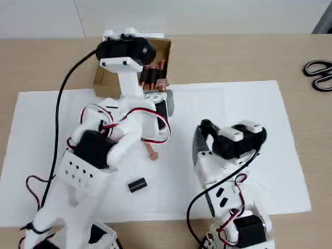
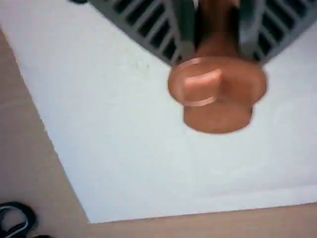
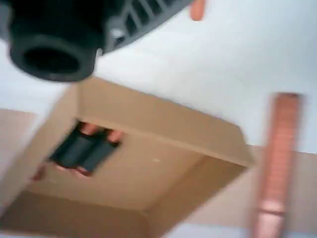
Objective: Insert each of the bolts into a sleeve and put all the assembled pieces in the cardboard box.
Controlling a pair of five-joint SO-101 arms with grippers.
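The arm on the high view's left is my right arm. Its gripper (image 1: pixel 158 98) (image 3: pixel 74 29) hangs beside the cardboard box (image 1: pixel 104 78) (image 3: pixel 158 124), shut on a black sleeve (image 3: pixel 49 49). Several assembled pieces (image 1: pixel 150 77) (image 3: pixel 86 148) lie inside the box. A copper bolt (image 1: pixel 163 83) (image 3: pixel 280 163) lies just outside the box wall. My left gripper (image 1: pixel 199 142) (image 2: pixel 215 29), on the other arm, is over the white paper, shut on a copper bolt (image 2: pixel 218 91) with its head outward. A loose bolt (image 1: pixel 151 151) and a loose black sleeve (image 1: pixel 137 184) lie on the paper.
A white paper sheet (image 1: pixel 249 114) (image 2: pixel 114 139) covers the middle of the wooden table. Black scissors (image 1: pixel 319 74) (image 2: pixel 15 220) lie on bare wood past the paper's far corner. Red and black cables trail along the right arm (image 1: pixel 129 119).
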